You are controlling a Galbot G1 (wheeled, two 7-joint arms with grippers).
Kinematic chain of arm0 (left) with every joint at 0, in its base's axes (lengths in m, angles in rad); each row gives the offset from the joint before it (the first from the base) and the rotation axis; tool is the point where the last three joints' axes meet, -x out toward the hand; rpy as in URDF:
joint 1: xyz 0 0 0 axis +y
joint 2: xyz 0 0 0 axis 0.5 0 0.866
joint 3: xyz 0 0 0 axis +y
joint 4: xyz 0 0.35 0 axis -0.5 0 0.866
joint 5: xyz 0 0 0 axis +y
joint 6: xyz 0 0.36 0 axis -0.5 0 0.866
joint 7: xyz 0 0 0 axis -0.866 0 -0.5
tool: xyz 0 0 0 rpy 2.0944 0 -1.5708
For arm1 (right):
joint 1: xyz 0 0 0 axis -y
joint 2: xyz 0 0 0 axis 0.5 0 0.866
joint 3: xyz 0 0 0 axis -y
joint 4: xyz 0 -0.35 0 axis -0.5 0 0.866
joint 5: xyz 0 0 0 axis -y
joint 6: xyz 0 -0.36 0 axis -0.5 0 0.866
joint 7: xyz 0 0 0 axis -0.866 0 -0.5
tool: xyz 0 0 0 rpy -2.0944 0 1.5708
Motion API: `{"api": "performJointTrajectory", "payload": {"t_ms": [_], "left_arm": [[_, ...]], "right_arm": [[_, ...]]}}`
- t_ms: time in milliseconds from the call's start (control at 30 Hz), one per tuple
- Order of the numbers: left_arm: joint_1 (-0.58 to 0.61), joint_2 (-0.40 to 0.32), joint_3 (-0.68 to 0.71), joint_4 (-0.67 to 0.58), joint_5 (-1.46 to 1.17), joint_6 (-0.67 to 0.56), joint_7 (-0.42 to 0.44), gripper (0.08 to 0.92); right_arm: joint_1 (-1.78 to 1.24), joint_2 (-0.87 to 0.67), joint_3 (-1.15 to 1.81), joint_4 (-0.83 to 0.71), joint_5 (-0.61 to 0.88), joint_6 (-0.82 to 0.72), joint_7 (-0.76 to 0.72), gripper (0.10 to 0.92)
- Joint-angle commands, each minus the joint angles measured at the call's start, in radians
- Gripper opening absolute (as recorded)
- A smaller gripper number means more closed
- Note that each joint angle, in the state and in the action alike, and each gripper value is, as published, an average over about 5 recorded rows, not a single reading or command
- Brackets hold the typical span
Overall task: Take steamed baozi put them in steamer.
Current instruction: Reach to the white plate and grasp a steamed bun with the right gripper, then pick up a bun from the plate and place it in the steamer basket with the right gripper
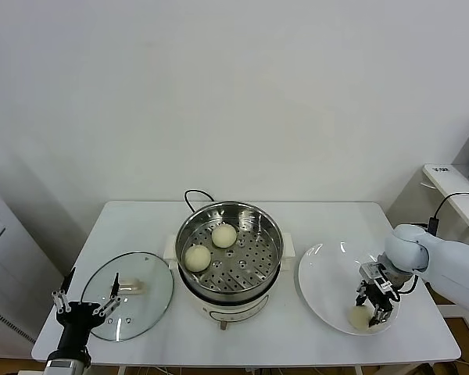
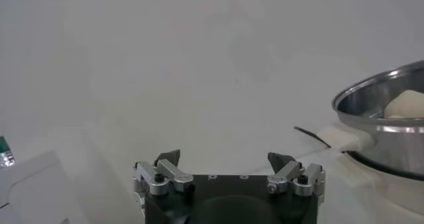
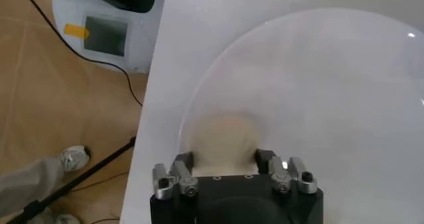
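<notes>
The steamer (image 1: 272,262) stands mid-table, a shiny steel pot with a perforated tray. Two cream-white baozi (image 1: 223,235) (image 1: 197,257) lie in it. A third baozi (image 1: 360,316) sits at the near edge of the white plate (image 1: 320,273) on the right. My right gripper (image 1: 373,312) is down on that bun and closing on it. In the right wrist view both fingers stand on either side of the baozi (image 3: 222,139). My left gripper (image 1: 84,305) hangs open at the table's near left corner, and the left wrist view shows the left gripper (image 2: 225,159) holding nothing.
A glass lid (image 1: 141,301) lies flat left of the steamer, by my left gripper. A black cord (image 1: 194,195) loops behind the pot. The plate's near rim lies close to the table edge (image 3: 149,112). A side table (image 1: 453,187) stands at the far right.
</notes>
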Motion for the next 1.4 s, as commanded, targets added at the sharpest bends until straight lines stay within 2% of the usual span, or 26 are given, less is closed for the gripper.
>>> {"api": "performJointTrajectory", "payload": {"t_ms": [33,167,333,467,633,800,1067,1233,1400], "left_arm": [[-0.005,0.009,-0.004,0.001,-0.006,0.003,0.0,0.823],[-0.011,0.01,-0.007,0.004,-0.013,0.003,0.0,0.823],[-0.014,0.008,-0.005,0.002,-0.014,0.004,0.0,0.823],[-0.021,0.007,-0.004,0.004,-0.014,0.005,0.0,0.823],[-0.023,0.008,-0.007,0.002,-0.019,0.006,-0.002,0.823],[-0.023,0.012,-0.014,0.002,-0.028,0.007,-0.002,0.823],[-0.018,0.002,-0.019,0.001,-0.029,0.002,0.0,0.823],[-0.013,-0.001,-0.025,0.001,-0.038,-0.003,0.0,0.823],[-0.013,0.0,-0.026,0.004,-0.041,-0.004,0.0,0.823]], "right_arm": [[0.241,0.029,-0.099,-0.016,0.12,0.004,-0.004,0.42],[0.512,0.13,-0.215,-0.102,0.251,0.026,-0.02,0.416],[0.783,0.343,-0.308,-0.219,0.43,0.096,-0.035,0.416],[0.867,0.467,-0.307,-0.203,0.444,0.155,-0.033,0.416],[0.817,0.557,-0.288,-0.042,0.319,0.206,-0.007,0.416],[0.672,0.639,-0.23,0.102,0.117,0.309,0.017,0.416],[0.466,0.704,-0.191,0.174,-0.153,0.51,0.029,0.416],[0.4,0.676,-0.176,0.195,-0.243,0.61,0.014,0.416],[0.378,0.639,-0.169,0.213,-0.269,0.633,0.01,0.416]]}}
